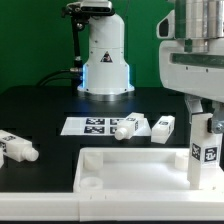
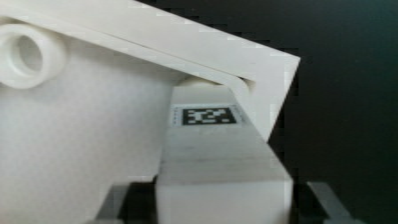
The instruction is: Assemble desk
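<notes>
The desk's flat rimmed white panel (image 1: pixel 120 172) lies at the front of the black table. A white leg (image 1: pixel 204 152) with a black-and-white tag stands upright at the panel's corner on the exterior view's right. My gripper (image 1: pixel 203 120) comes down on the leg from above and is shut on its upper part. In the wrist view the leg (image 2: pixel 222 160) fills the gap between the two dark fingers (image 2: pixel 132 203), and its tag (image 2: pixel 208 115) faces the camera. The panel (image 2: pixel 89 120) lies beyond, with a round socket (image 2: pixel 22 55) showing. The leg's lower end is hidden.
Three loose white legs lie on the table: one at the exterior view's left (image 1: pixel 18 148) and two near the middle (image 1: pixel 128 127) (image 1: pixel 163 126). The marker board (image 1: pixel 92 125) lies behind the panel. The white robot base (image 1: pixel 105 60) with a blue light stands at the back.
</notes>
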